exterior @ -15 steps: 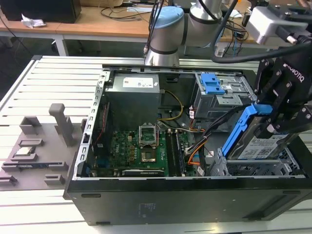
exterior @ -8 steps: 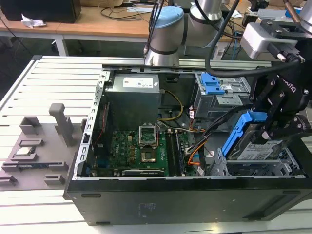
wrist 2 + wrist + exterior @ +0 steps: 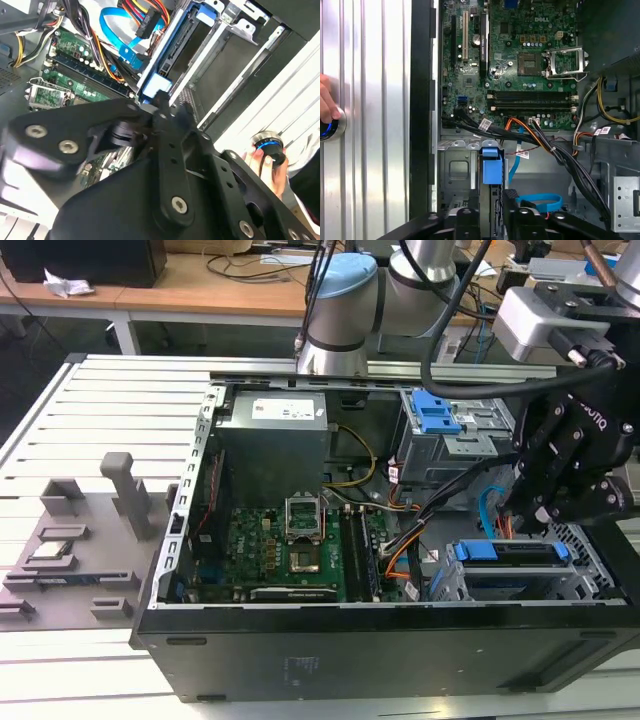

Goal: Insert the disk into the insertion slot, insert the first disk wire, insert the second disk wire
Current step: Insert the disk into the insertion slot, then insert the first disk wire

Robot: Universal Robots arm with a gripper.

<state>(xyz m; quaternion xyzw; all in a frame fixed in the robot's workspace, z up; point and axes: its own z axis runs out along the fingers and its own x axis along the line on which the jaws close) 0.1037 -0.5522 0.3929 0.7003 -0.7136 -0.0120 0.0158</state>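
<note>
The disk (image 3: 508,552) stands on edge in its bright blue carrier inside the insertion slot (image 3: 588,552), a silver perforated cage at the exterior view's right. My gripper (image 3: 541,524) hangs right over it. In both wrist views its black fingers (image 3: 465,219) flank the disk's edge (image 3: 490,167) and stand open, with a gap between them. The second disk wire (image 3: 487,510), a flat light-blue cable, lies loose beside the cage (image 3: 540,201) (image 3: 116,39). An orange, red and yellow bundle with a dark plug (image 3: 146,21), apparently the first disk wire, hangs free near it.
The green motherboard (image 3: 290,550) fills the case floor, with a grey power supply (image 3: 275,435) behind it. A taller grey cage with blue latches (image 3: 440,425) stands beyond the slot. A person's hand (image 3: 265,162) holds a round knob outside the case. Grey fixtures (image 3: 70,540) sit on the slatted table.
</note>
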